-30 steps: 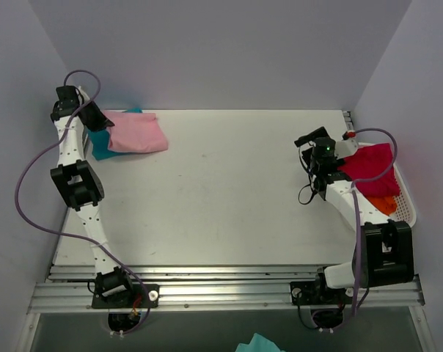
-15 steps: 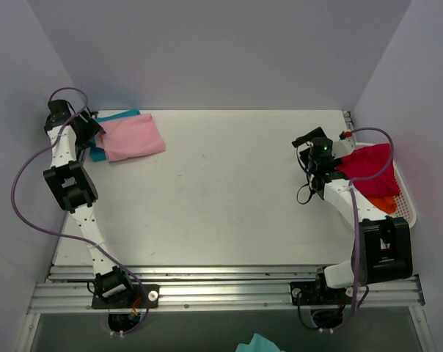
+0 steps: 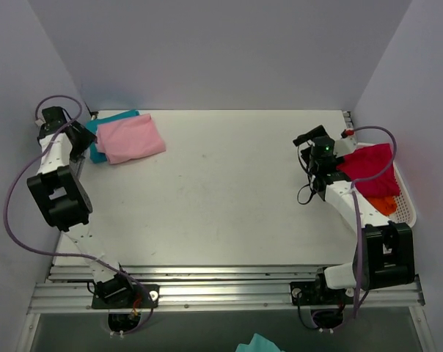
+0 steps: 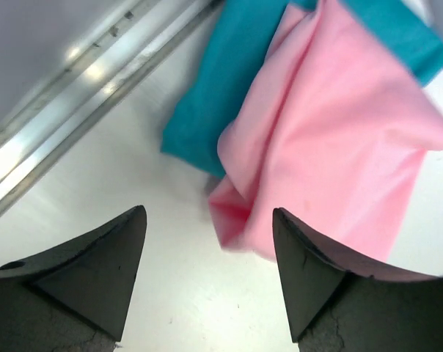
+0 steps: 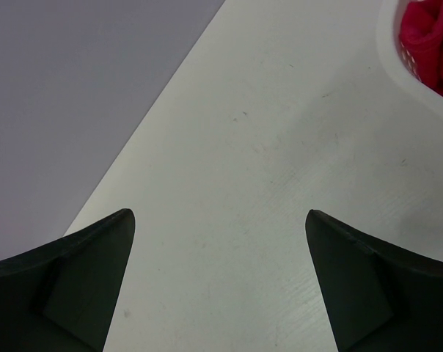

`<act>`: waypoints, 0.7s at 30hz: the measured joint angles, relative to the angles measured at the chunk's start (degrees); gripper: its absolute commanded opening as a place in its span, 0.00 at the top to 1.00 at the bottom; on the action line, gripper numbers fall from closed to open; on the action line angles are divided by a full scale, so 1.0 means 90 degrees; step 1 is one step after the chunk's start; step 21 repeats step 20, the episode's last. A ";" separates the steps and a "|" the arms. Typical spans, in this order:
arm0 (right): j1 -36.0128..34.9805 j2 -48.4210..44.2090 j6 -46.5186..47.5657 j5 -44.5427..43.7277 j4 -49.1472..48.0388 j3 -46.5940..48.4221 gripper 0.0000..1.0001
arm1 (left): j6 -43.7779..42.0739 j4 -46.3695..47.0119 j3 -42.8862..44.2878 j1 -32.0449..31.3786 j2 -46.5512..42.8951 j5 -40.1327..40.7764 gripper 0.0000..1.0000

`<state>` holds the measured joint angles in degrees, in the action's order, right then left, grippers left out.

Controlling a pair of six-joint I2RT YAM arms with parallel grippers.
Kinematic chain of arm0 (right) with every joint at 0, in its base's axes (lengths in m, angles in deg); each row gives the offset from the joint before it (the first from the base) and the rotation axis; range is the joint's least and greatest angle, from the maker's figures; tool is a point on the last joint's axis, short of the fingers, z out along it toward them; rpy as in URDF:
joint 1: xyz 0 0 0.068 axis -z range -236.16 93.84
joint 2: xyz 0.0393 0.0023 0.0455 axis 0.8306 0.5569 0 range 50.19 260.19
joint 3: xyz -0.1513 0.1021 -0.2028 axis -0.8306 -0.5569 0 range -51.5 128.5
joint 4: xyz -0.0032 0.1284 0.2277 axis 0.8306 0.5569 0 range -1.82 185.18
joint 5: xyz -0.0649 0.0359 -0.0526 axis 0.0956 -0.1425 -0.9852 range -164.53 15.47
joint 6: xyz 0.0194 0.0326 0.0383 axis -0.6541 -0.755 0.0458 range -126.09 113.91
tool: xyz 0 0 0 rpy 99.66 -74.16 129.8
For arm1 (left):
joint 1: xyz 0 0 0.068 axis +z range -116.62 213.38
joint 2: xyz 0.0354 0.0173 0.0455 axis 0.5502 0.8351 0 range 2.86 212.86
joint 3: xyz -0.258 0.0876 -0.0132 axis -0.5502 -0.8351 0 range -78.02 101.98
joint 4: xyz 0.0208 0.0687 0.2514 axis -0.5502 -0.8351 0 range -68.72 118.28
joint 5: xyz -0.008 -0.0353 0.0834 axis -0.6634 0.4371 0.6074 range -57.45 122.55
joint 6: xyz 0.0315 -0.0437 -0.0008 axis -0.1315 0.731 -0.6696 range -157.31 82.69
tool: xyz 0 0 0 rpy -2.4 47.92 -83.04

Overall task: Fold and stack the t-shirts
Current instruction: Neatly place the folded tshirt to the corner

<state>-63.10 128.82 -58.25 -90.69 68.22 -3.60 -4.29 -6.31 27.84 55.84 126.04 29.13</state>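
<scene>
Two are judged done: the pink t-shirt (image 3: 131, 138) is laid folded over the teal t-shirt (image 3: 113, 116) at the far-left corner of the counter (image 3: 229, 191). The magenta-red t-shirt (image 3: 368, 167) and orange t-shirt (image 3: 385, 204) are left heaped in the basket (image 3: 410, 211) at right. The left tool (image 4: 207, 224) and right tool (image 5: 218, 220) are held wide, empty. The pink fold's rumpled edge, possibly loose, is shown only by the left wrist view.

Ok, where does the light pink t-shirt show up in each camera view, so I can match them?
Top external: the light pink soft cloth t-shirt lies folded at the far left corner of the flat white table.
Left wrist: the same shirt fills the upper right of the picture.
Right wrist: not in it.
Shared landmark: the teal-blue cloth t-shirt under it, showing along its edge.
</scene>
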 measured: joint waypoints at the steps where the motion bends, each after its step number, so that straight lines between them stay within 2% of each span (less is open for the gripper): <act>1: -0.0034 -0.0019 0.0036 -0.0032 -0.0010 0.0000 0.02 | 0.0024 0.0029 -0.0284 0.0000 -0.0469 0.0199 0.22; 4: -0.0311 -0.0019 0.0206 -0.0109 -0.0015 0.0056 0.01 | 0.0131 0.0211 -0.1139 0.0005 -0.2115 0.0763 0.22; 7: -0.0911 0.0080 0.0515 -0.0189 0.0058 0.0389 0.01 | 0.0219 0.0561 -0.1991 -0.0104 -0.3966 0.1413 0.21; 12: -0.1800 0.0068 0.1010 -0.0180 -0.0126 0.0743 0.00 | 0.0236 0.1071 -0.3002 -0.0937 -0.6203 0.2215 0.18; 16: -0.2361 -0.0053 0.1433 -0.0221 -0.0228 0.0741 0.00 | 0.0146 0.1190 -0.3774 -0.1858 -0.7232 0.2487 0.16; 21: -0.2941 -0.0155 0.1987 -0.0112 -0.0410 0.0782 0.00 | 0.0090 0.1277 -0.4369 -0.2278 -0.7587 0.2579 0.16</act>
